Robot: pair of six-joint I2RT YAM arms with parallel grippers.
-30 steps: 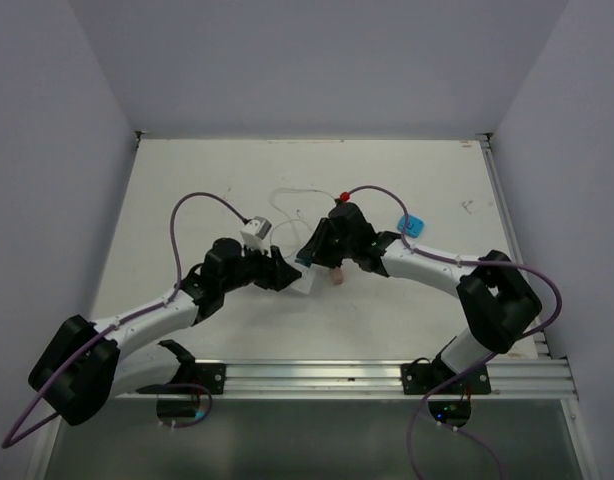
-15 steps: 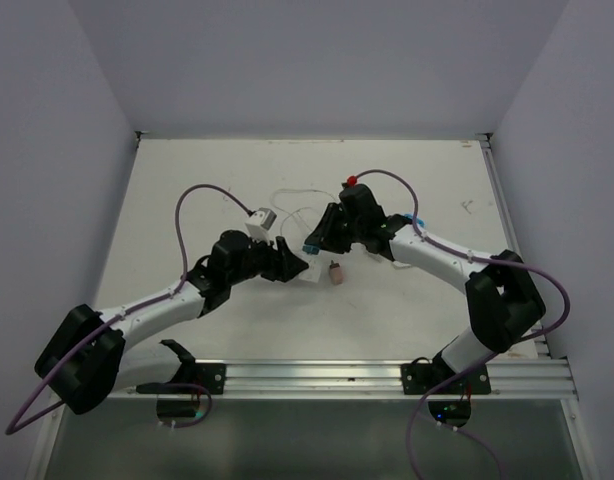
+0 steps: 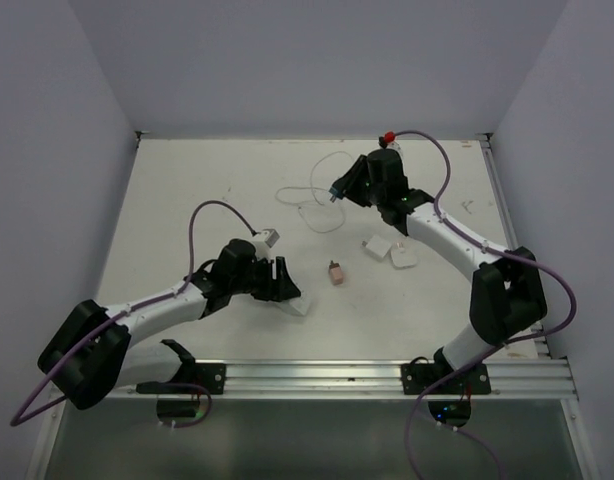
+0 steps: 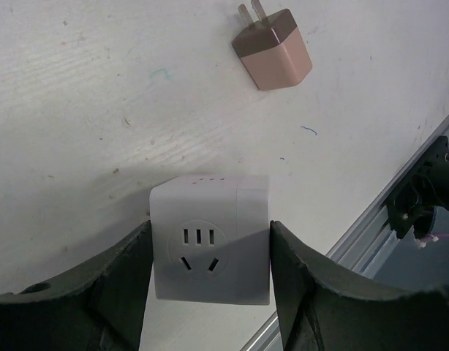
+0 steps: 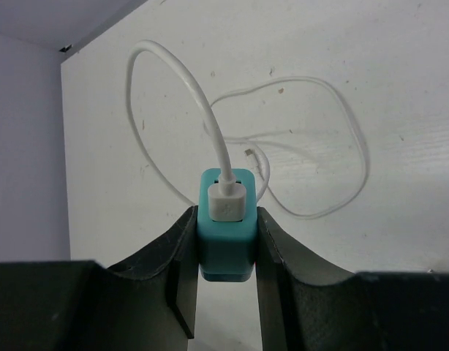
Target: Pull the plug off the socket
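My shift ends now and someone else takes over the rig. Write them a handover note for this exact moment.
Left gripper: shut on the socket, near the table's front edge. The socket face in view has nothing plugged in.
Right gripper: shut on the teal plug, toward the far side, with the white USB cable plugged into it.
Done: plug and socket are apart.
Left: probably only to set both down and release.
A rose-gold plug lies loose near the socket, not touching it.
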